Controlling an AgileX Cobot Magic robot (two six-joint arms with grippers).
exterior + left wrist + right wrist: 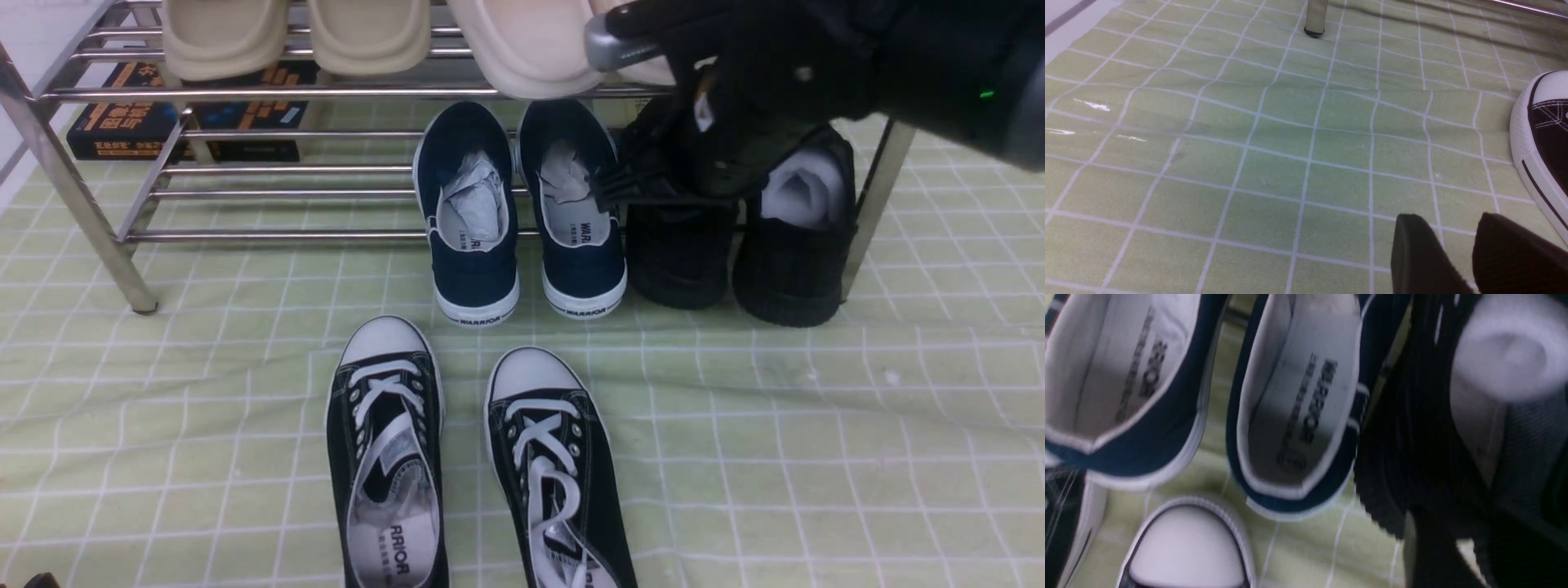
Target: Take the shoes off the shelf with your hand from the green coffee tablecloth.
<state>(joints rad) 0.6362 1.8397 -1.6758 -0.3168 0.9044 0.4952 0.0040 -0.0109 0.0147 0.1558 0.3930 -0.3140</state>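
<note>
Now my right hand [710, 155] is at the black shoes [796, 261] on the shelf [269, 235], grip unclear to me; next needs a firm hold and lift.

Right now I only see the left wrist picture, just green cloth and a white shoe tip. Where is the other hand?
Observer: The right hand is over the black shoes, at the right end of the shelf.
Operator: What's next to those shoes?
Observer: A pair of navy slip-ons sits close on their left, heels toward us.
</note>
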